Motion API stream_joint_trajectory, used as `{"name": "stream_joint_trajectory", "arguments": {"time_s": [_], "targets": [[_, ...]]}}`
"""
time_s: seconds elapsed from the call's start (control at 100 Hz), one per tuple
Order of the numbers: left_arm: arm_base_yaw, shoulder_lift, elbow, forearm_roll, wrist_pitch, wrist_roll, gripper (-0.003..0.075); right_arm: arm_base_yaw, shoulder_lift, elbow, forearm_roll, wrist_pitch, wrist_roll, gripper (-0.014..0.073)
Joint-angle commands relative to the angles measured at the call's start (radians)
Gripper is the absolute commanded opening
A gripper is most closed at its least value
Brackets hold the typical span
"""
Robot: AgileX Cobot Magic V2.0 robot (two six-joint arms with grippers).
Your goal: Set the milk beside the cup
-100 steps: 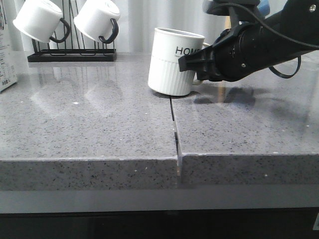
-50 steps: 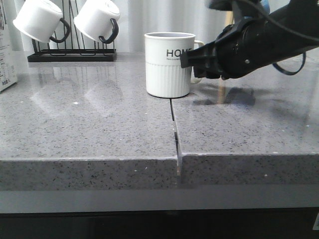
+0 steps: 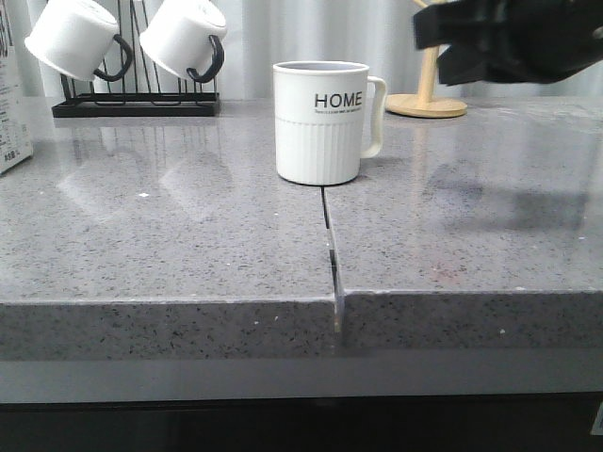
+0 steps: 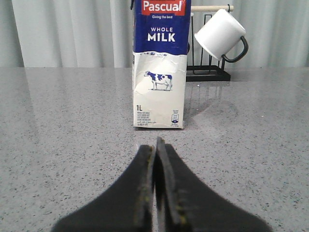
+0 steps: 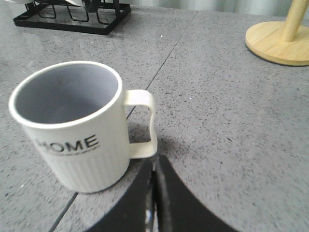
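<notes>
L gripper [image 4: 155, 145] closed; milk [image 4: 160, 63] upright — vertical.

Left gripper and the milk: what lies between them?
Only bare counter. In the left wrist view the shut left gripper points at the milk, with nothing standing on the stretch between.

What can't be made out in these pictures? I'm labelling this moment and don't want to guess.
- Milk carton: in the front view the left edge cuts off all but a sliver; in the left wrist view its top is cut off.
- Fine print on the carton: too small to read.
- Right gripper: front view, the top edge cuts it off.
- Wooden stand: right wrist view, only the base and lower post show.
</notes>
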Motion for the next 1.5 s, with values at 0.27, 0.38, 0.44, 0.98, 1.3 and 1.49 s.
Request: {"name": "stream_joint_trajectory", "arguments": {"time_s": [0.27,0.38,0.44,0.98,1.3,1.49], "targets": [[0.001,-0.033,0.042,-0.006,-0.087,-0.01,-0.0021,0.0,-0.342,0.133,-0.003,0.009,-0.005,-0.0069],[0.001,-0.033,0.042,-0.006,-0.087,-0.01,-0.0021,0.0,-0.447,0.181,-0.003,0.058,-0.005,-0.0069],[0.001,-0.033,0.042,-0.006,-0.087,-0.01,-0.0021,0.0,-0.5,0.204,-0.003,0.083,-0.005,-0.0069],[0.001,-0.033,0.042,-0.006,-0.087,-0.01,-0.0021,0.0,-0.989,0.385,0.005,0.305,-0.005,-0.0069],[0.001,-0.033,0.038,-0.006,-0.104,-0.01,-0.0021,0.0,-1.026,0.404,0.005,0.307,-0.005,-0.0069],[0.001,-0.033,-0.035,0.015,-0.059,-0.001,-0.0021,0.0,-1.026,0.404,0.005,0.306,-0.005,-0.0069]]}}
